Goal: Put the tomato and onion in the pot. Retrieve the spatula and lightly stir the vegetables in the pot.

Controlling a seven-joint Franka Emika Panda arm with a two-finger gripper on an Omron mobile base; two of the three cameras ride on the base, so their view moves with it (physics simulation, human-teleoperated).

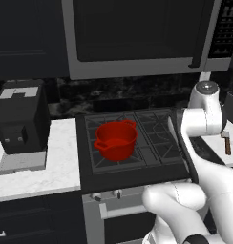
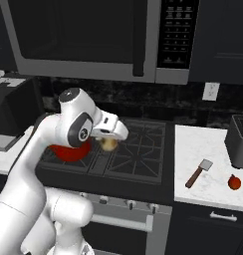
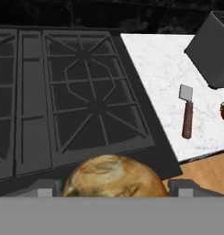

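Gripper (image 2: 109, 143): jaws standing wide, pinching the onion (image 3: 114, 176), pale yellowish-brown and round, above the stove grates (image 3: 81, 92).
Pot (image 1: 116, 139): bright red, two loop handles, sitting on the stove's left burners; the left base view is showing it whole, while the arm is hiding most of it in the right base view.
Spatula (image 2: 199, 173): lying near the right worktop's front edge, grey blade away from that edge.
Tomato (image 2: 234, 183): resting just right of the spatula, near the toaster (image 2: 238, 141).

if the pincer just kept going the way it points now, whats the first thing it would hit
The pincer holds the onion between its wide-set fingers and points forward and down over the stove grate. Going straight on, the onion would probably meet the grate first, though depth is hard to judge.
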